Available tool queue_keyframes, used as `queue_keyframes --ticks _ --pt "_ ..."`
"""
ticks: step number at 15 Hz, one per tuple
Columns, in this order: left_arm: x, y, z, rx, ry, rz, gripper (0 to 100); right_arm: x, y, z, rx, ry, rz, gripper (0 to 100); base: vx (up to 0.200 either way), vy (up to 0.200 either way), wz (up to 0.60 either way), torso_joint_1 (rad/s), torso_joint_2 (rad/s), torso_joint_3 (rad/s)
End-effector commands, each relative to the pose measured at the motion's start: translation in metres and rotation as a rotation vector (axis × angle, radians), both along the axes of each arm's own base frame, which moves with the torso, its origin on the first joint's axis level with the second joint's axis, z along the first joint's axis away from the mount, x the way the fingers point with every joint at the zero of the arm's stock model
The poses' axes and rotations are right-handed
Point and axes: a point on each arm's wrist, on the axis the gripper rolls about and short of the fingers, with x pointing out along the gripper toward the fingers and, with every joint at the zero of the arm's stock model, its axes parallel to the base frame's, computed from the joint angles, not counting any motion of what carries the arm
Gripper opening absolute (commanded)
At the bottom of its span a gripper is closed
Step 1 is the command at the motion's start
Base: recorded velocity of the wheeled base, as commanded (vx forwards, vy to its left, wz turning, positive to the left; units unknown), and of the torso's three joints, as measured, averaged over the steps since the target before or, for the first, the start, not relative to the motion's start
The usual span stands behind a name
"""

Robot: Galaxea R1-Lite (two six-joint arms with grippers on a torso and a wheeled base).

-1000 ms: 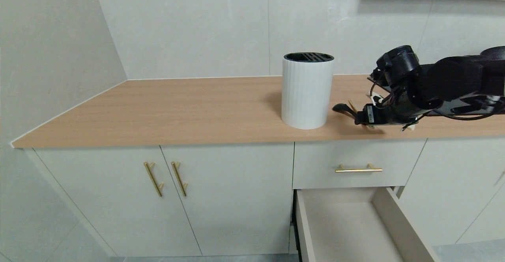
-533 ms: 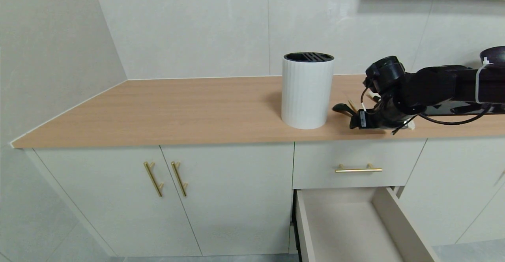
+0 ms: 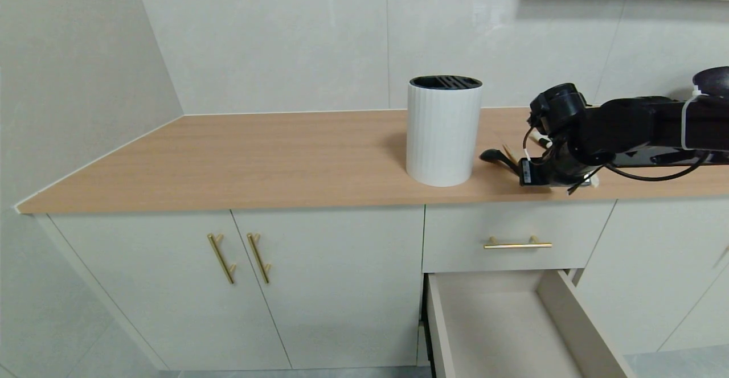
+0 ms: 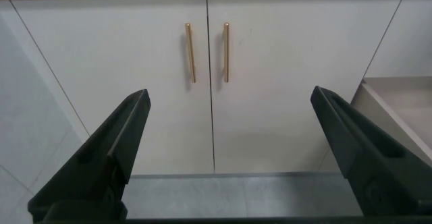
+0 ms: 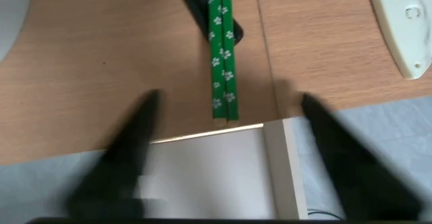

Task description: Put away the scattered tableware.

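Right gripper (image 5: 229, 101) spread wide astride the green chopsticks (image 5: 222, 62) — left gripper (image 4: 229, 94) wide too, facing cabinet doors (image 4: 290, 75).

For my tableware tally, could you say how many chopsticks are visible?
2: both chopsticks lie side by side on the counter, at the open right gripper; others may be hidden.

walls: pale tile (image 3: 262, 36) | cabinets (image 3: 171, 287) white, gold handles (image 3: 221, 258) | floor grey
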Motion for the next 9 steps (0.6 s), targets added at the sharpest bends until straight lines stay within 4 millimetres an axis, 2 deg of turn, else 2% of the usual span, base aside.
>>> queue_keyframes --ticks 1,6,8,9 --pt "0.0 0.0 0.0 0.0 0.001 0.002 100 0.0 0.0 0.0 0.0 0.001 0.001 0 0.0 0.0 0.0 0.0 0.0 0.0" --pt "0.0 0.0 0.0 0.0 0.001 0.002 100 -0.004 -0.002 0.006 0.005 -0.01 -0.003 0 0.0 0.0 0.0 0.0 0.0 0.0" --pt "0.0 0.0 0.0 0.0 0.001 0.0 100 -0.015 -0.005 0.023 0.019 -0.045 -0.005 0 0.0 0.0 0.0 0.0 0.0 0.0" --pt "0.0 0.0 0.0 0.0 0.001 0.0 100 -0.031 -0.009 0.037 0.028 -0.065 0.0 0 0.0 0.0 0.0 0.0 0.0 0.0"
